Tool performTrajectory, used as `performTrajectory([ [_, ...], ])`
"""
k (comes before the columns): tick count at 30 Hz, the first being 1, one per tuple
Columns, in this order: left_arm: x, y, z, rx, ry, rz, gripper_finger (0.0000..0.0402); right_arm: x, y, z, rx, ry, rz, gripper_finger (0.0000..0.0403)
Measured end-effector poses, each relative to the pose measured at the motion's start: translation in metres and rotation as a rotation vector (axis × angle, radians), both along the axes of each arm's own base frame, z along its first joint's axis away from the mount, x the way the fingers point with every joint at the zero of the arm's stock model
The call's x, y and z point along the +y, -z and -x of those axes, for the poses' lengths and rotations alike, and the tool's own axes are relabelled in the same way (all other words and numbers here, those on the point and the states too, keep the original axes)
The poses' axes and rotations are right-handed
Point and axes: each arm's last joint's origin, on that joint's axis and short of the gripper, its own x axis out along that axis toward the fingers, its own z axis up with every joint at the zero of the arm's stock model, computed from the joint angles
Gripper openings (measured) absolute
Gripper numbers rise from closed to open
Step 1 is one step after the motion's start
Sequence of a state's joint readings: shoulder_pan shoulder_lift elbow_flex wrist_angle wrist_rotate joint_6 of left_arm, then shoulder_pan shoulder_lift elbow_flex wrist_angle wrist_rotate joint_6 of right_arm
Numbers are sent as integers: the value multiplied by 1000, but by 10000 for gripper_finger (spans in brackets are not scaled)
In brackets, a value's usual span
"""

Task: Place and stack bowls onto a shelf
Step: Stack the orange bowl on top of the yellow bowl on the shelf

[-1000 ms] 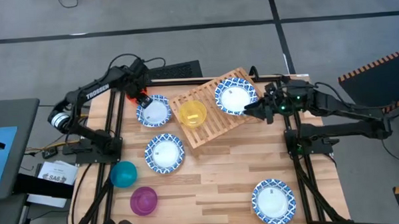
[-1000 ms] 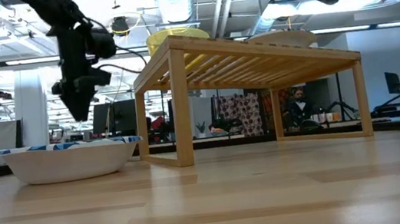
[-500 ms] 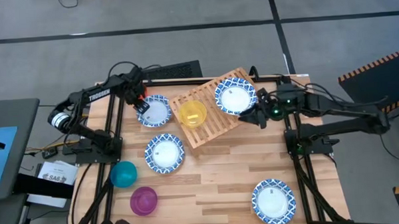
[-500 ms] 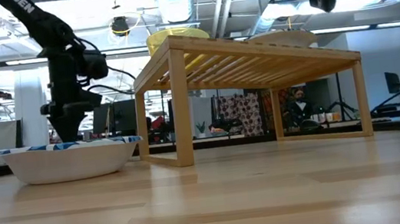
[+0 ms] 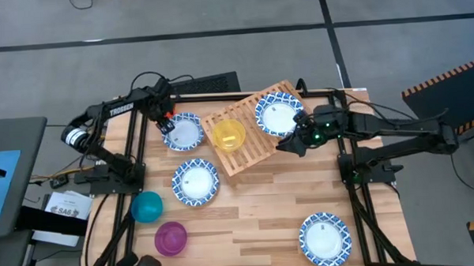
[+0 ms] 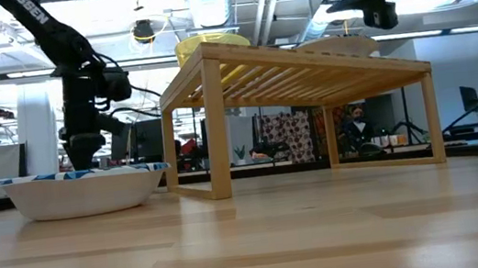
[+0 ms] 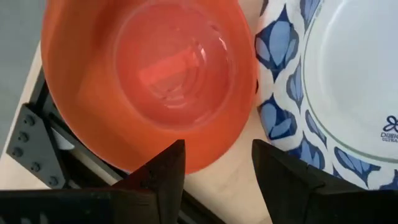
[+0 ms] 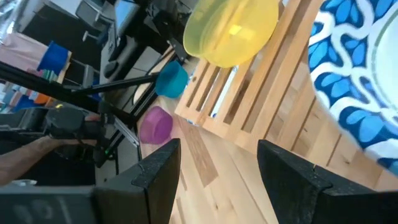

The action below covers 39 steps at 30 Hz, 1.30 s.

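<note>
Bowls are only partly sorted: the shelf [image 5: 251, 129] carries a yellow bowl [image 5: 228, 135] and one blue-rimmed bowl [image 5: 279, 116], with nothing stacked yet. Over the last second the left gripper [image 5: 164, 120] has dropped from above the table's far left corner down onto the orange bowl [image 7: 149, 81], which sits just beside a second blue-rimmed bowl [image 5: 182, 132]. Its fingers [image 7: 165, 171] stand apart, straddling the near rim of the orange bowl and not yet closed on it, so a pinch on that rim looks like the next step, likely followed by a carry to the shelf for nesting with the yellow one. Meanwhile the right gripper [image 5: 289, 145] has slid away from the bowl on the shelf towards the table's middle; it now hangs above the shelf's near right edge, jaws open and empty, which suggests that bowl is placed and released. Still on the table are a third blue-rimmed bowl [image 5: 196, 182] in front of the shelf, a fourth [image 5: 324, 237] near the front right corner, and the teal bowl [image 5: 147, 206] and purple bowl [image 5: 170, 238] at front left. Most of the job remains. The orange rim lies close to its neighbour, so closing could nudge that bowl.
</note>
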<state>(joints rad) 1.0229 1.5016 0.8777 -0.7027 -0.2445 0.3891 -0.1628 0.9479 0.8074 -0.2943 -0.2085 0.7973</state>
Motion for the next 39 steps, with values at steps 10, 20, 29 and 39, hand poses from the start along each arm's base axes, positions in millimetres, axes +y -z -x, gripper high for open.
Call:
performTrajectory([
  [10, 14, 11, -8, 65, -12, 43, 171, 9, 2, -12, -17, -34, -28, 240],
  [20, 15, 11, -8, 110, 12, 47, 61, 10, 1, -12, -29, -42, -28, 240],
  [29, 14, -6, -9, 102, 8, 105, 1, 10, 1, -12, -28, -42, -25, 240],
  [39, -2, -117, -22, -115, -19, -80, 0, 10, -7, -15, -122, -50, 3, 240],
])
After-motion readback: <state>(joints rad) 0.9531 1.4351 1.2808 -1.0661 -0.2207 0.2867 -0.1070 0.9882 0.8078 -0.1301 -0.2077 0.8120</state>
